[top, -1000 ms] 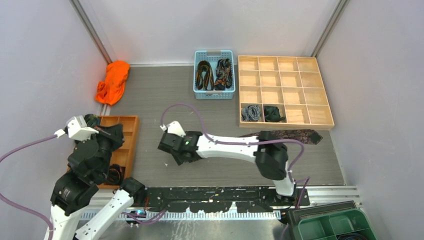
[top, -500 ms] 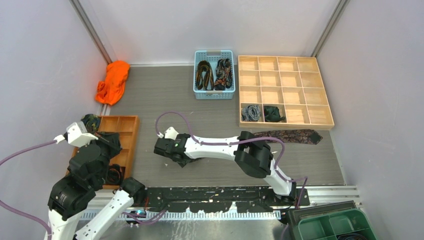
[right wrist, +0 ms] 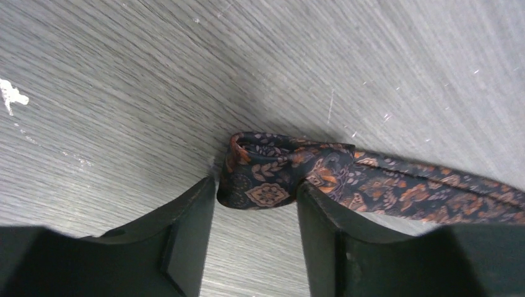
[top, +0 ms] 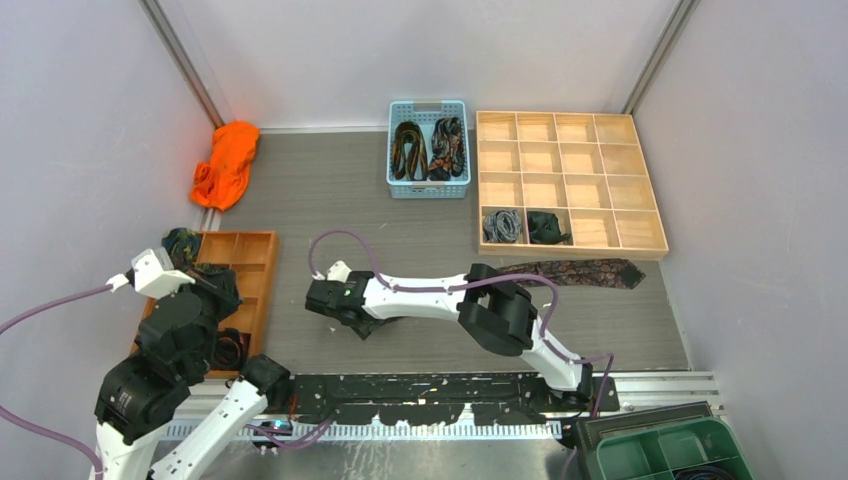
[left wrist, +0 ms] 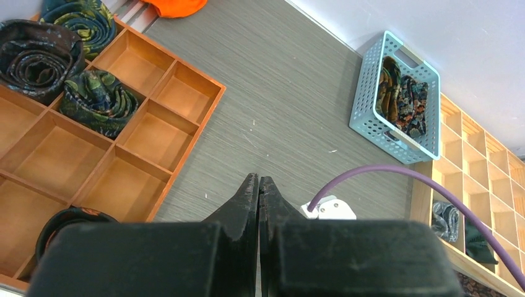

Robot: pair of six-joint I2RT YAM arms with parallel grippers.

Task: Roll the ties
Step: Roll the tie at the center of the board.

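A long brown-maroon paisley tie (top: 590, 272) lies flat on the table and runs left under my right arm. Its narrow end (right wrist: 266, 170) is folded over and sits loose between my right gripper's fingers (right wrist: 257, 185), low on the table left of centre (top: 345, 308). My left gripper (left wrist: 259, 180) is shut and empty, held above the orange tray's right side (top: 212, 282). Rolled ties lie in that tray (left wrist: 37, 59) (left wrist: 99, 102). A grey coil (top: 502, 225) and a green coil (top: 545, 226) sit in the wooden grid box.
The orange tray (top: 264, 262) stands at the left edge. A blue basket (top: 428, 187) at the back holds unrolled ties (top: 408, 148). The wooden grid box (top: 600, 180) stands at the back right. An orange cloth (top: 227, 163) lies at the back left, a green bin (top: 670, 450) at the near right.
My right gripper has moved down to the tie's narrow end. My left arm has drawn back a little toward the near left.
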